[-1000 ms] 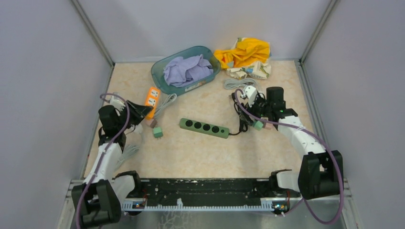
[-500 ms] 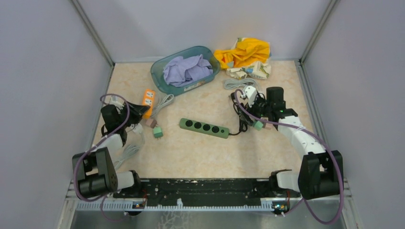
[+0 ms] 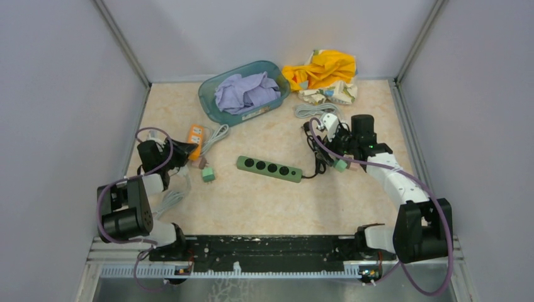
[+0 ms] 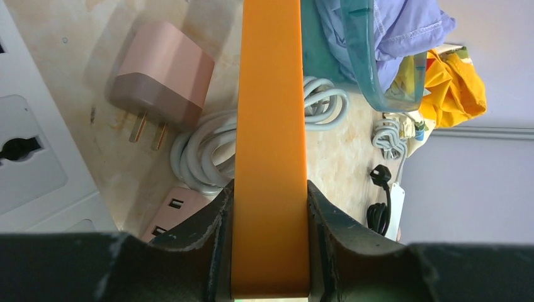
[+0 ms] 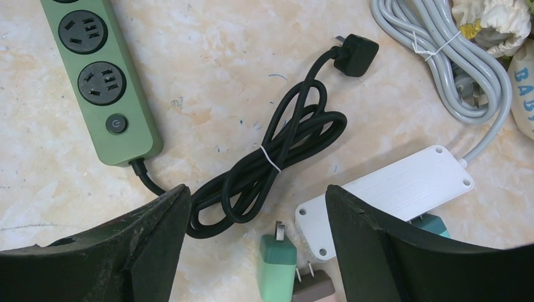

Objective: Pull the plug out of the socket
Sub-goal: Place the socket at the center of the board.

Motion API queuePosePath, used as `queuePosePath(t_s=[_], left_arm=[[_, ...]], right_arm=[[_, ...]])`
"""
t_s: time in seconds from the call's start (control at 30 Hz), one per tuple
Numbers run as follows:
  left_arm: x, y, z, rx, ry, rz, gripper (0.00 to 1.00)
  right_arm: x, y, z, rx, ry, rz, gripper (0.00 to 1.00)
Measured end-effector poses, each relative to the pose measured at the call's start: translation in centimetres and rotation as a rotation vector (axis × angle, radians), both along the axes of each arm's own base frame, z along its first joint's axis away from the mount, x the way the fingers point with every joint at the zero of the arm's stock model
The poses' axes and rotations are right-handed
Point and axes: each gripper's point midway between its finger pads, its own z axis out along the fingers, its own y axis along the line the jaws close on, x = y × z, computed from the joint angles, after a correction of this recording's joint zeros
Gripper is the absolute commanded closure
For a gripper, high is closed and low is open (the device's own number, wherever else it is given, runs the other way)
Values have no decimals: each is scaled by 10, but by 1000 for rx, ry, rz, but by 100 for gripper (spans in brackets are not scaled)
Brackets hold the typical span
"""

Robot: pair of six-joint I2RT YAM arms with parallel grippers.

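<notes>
**Left wrist view: socket clamped, plug lying loose**

Left wrist: left fingers (image 4: 217, 220) are closed tight on the broad faces of the orange socket (image 4: 269, 126), which runs straight out from between them. Both pads touch it, with no gap visible.

Pink plug (image 4: 162, 75) lies on its side on the surface (image 4: 63, 25), just left of the socket and apart from it. Its two brass prongs are bare and point toward the camera. A coiled grey cable (image 4: 208, 151) lies under the socket and touches the plug's prong end.

Top external: the socket (image 3: 196, 136) is at the left of the surface, near the left wall, and the plug (image 3: 201, 162) is just in front of it.

Right wrist: right fingers (image 5: 160, 220) are spread wide and hold nothing. They hang above a bundled black cable (image 5: 277, 157) that runs to the green strip (image 5: 104, 82). A white strip (image 5: 390, 189) lies beside the cable, with a green plug (image 5: 276, 261) next to it, prongs up.
</notes>
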Motion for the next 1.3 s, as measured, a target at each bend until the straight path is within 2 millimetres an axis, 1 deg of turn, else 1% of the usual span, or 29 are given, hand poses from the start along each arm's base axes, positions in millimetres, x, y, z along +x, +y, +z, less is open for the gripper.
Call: queuePosePath(t_s=[0.07, 0.17, 0.3, 0.37, 0.53, 0.67, 0.8, 0.9, 1.13, 1.3], left_arm=[[0, 0, -1, -2, 1, -2, 42], [-1, 2, -3, 2, 13, 11, 27], [-3, 9, -3, 28, 34, 46, 15], [-3, 14, 1, 50, 39, 68, 11], [6, 35, 19, 128, 66, 144, 8], [7, 44, 29, 166, 88, 181, 7], [-3, 47, 33, 186, 114, 201, 4], [-11, 51, 39, 202, 121, 228, 0], [-26, 55, 61, 228, 95, 274, 0], [-34, 53, 74, 234, 67, 271, 0]], right_arm=[[0, 0, 0, 2, 1, 2, 21], [-1, 1, 0, 4, 3, 5, 21], [-3, 2, -1, 6, 11, 10, 21], [-3, 2, -1, 6, 13, 12, 21], [-4, 2, -1, 5, 12, 17, 21], [-4, 2, -2, 6, 13, 19, 20], [-5, 3, -2, 7, 15, 20, 18], [-5, 3, -2, 8, 15, 20, 18], [-5, 3, -2, 8, 15, 20, 18], [-5, 3, -2, 9, 15, 22, 17]])
